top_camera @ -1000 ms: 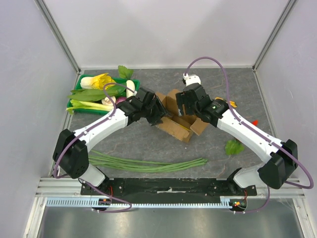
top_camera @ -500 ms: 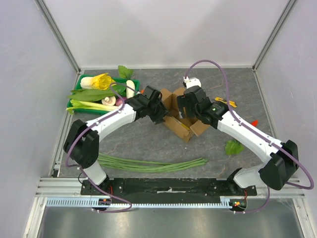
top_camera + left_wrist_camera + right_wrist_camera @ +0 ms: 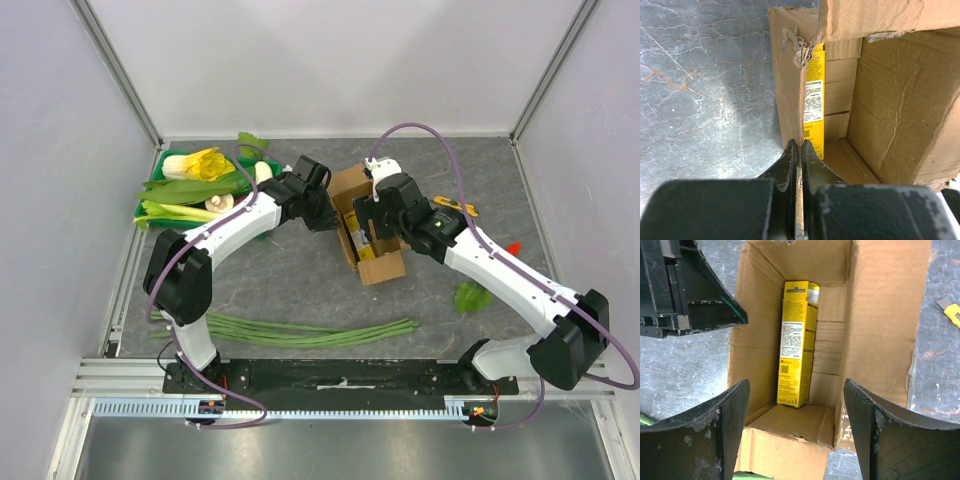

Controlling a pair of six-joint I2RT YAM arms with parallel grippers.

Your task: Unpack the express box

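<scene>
The express box [image 3: 380, 266] lies open at mid table, brown cardboard with its flaps spread. Inside, a slim yellow carton [image 3: 796, 355] rests against the left inner wall. My left gripper [image 3: 333, 212] is at the box's left side. In the left wrist view its jaws [image 3: 797, 146] are shut on the thin edge of the box's left wall [image 3: 789, 95], with the yellow carton [image 3: 814, 100] just beyond. My right gripper [image 3: 796, 390] hovers over the opening, open wide, its fingers [image 3: 737, 405] straddling the box and touching nothing.
A green tray [image 3: 158, 168] full of vegetables stands at the back left. Long green beans [image 3: 300, 332] lie near the front. A green leaf [image 3: 472, 297], a small red item [image 3: 514, 246] and a yellow cutter [image 3: 452, 206] lie to the right of the box.
My left gripper has shut on the box's left wall. The box has swung round to lie more square to the table, and my left gripper has shifted slightly toward the back with it.
</scene>
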